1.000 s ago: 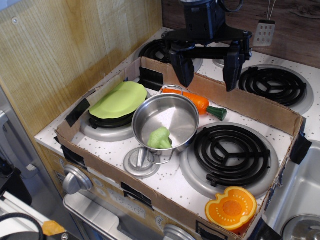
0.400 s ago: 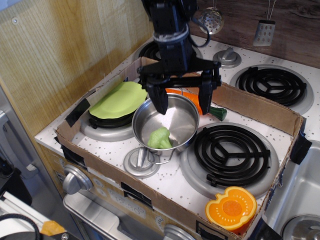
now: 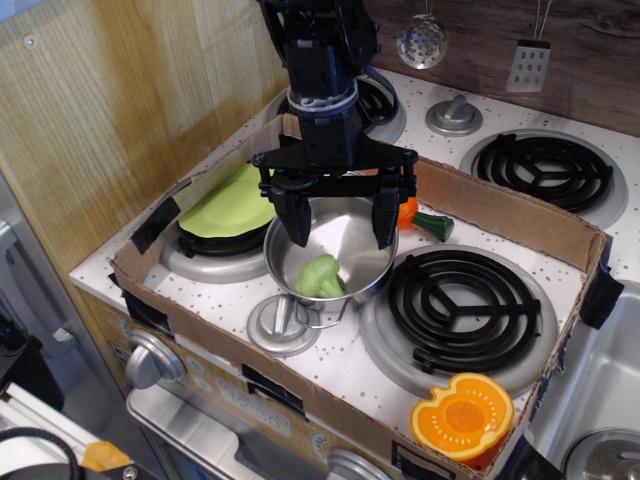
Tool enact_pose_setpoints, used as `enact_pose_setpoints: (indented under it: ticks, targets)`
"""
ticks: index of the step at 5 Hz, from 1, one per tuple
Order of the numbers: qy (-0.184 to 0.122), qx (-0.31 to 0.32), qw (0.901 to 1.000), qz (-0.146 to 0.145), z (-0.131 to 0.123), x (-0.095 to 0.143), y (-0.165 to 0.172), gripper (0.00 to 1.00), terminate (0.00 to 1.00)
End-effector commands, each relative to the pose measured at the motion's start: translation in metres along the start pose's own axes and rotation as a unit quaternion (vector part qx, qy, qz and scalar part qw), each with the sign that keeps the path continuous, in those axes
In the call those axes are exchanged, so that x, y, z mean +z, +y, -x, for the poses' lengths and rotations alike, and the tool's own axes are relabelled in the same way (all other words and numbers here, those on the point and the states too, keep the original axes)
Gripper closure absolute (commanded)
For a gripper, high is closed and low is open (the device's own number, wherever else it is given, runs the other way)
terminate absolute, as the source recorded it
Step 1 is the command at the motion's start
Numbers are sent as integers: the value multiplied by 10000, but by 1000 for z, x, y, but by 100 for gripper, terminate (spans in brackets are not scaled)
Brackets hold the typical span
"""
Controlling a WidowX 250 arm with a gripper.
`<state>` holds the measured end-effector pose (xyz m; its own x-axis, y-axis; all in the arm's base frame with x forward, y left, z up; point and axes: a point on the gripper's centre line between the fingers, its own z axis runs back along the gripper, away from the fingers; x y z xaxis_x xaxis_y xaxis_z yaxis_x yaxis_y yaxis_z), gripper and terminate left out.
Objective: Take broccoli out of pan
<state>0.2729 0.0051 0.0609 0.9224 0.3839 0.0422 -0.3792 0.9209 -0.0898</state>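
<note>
The light-green broccoli [image 3: 320,277] lies inside the shiny steel pan [image 3: 352,262], near its front wall. The pan stands in the middle of the toy stove top. My black gripper [image 3: 338,223] hangs open just above the pan. Its left finger [image 3: 296,218] is over the pan's left rim and its right finger [image 3: 384,216] is over the right rim. The broccoli sits a little below and in front of the fingertips, untouched.
A lime-green leaf piece [image 3: 232,200] covers the left burner. An orange carrot [image 3: 412,213] lies behind the pan, mostly hidden by the gripper. A small grey stove knob sits in front of the pan. An orange slice [image 3: 462,415] lies front right. A cardboard wall [image 3: 510,218] rings the stove.
The gripper has moved from the back right, forward and left, and come down over the pan, staying open. The broccoli and pan have not moved.
</note>
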Motion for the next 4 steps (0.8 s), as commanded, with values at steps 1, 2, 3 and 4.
enact_pose_setpoints:
  ticks: [1,2,3,4]
  targets:
    - [-260,-202,9994,-104,-19,4,10,0,0]
    - [-383,-220,9990,-39,-21,-6,12,0,0]
    - [-346,-236,9991,-45,-23,-13,17,0,0]
    - [-309,-69,9995,-39,-15,-27,18,0,0]
